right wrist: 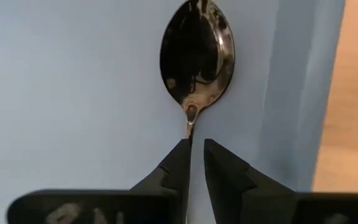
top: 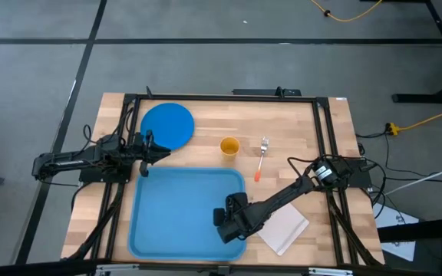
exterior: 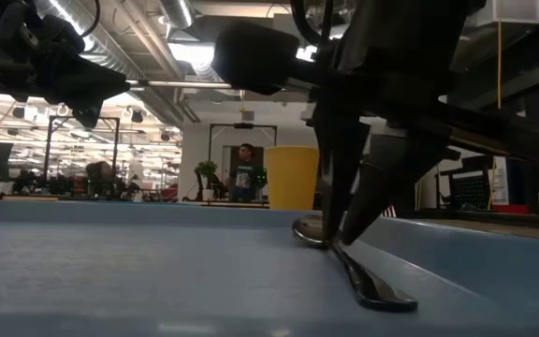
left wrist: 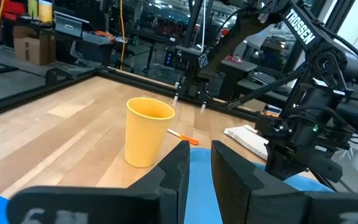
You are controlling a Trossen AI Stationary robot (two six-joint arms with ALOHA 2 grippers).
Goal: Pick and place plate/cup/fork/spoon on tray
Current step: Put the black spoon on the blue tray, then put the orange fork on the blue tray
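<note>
The dark spoon [right wrist: 197,53] lies on the light-blue tray [top: 175,207] near its right rim, bowl up. My right gripper [right wrist: 197,149] stands over it, slightly open over its handle; it also shows in the high view [top: 222,222] and the low view [exterior: 335,234]. The blue plate [top: 167,125] lies flat at the table's far left. The orange-yellow cup [top: 229,146] stands upright beyond the tray. The fork [top: 262,157] lies right of the cup. My left gripper [top: 146,152] waits between plate and tray, its fingers nearly together and empty [left wrist: 201,155]. My right gripper is over the spoon's thin handle just behind the bowl [right wrist: 191,132], its two fingertips slightly apart. The fingers [exterior: 340,178] come from above, pointing down. The spoon lies flat on the tray floor, its handle end [exterior: 386,298] toward the table's near edge.
A white rectangular pad [top: 284,228] lies right of the tray, under my right arm. The tray's raised right rim [right wrist: 297,93] runs close beside the spoon. People stand in the room far beyond the table [exterior: 244,173].
</note>
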